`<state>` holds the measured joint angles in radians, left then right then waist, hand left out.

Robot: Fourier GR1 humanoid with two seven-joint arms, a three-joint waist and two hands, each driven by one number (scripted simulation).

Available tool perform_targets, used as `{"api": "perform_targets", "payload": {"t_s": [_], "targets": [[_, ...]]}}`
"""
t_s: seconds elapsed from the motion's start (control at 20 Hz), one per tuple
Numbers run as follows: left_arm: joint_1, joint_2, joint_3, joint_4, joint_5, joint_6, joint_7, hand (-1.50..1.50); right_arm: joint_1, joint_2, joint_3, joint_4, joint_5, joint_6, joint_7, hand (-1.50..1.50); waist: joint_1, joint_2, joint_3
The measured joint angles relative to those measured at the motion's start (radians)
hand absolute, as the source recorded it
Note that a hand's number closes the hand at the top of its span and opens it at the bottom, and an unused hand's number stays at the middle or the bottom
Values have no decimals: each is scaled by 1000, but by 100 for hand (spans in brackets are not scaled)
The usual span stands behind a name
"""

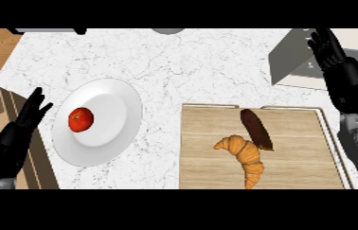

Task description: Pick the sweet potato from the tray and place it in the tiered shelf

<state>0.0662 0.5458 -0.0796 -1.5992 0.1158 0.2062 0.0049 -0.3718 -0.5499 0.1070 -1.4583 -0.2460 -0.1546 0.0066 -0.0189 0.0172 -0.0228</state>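
Observation:
A dark brown sweet potato (256,128) lies on the wooden tray (300,153), its lower end touching a golden croissant (245,158). The grey tiered shelf (293,61) stands at the far right of the counter. My right hand (328,51) is raised at the right edge in front of the shelf, fingers straight and open, holding nothing, well above the sweet potato. At the left edge my left hand (24,122) rests open, fingers up, beside the plate.
A white plate (105,139) with a red tomato (80,119) on it sits at the left of the marble counter. Bare marble lies between plate and tray and across the far half of the counter. The counter's edge runs down the left side.

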Motion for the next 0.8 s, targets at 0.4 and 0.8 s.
{"api": "perform_targets", "payload": {"t_s": [0.4, 0.8], "targets": [[-38, -82, 26, 75, 125, -36, 138, 0, 85, -219, -62, -6, 134, 52, -36, 150, -21, -16, 27], [-101, -131, 22, 132, 171, -65, 223, 0, 221, -268, -115, 71, 102, 148, -102, -150, -9, -26, 42]]}}
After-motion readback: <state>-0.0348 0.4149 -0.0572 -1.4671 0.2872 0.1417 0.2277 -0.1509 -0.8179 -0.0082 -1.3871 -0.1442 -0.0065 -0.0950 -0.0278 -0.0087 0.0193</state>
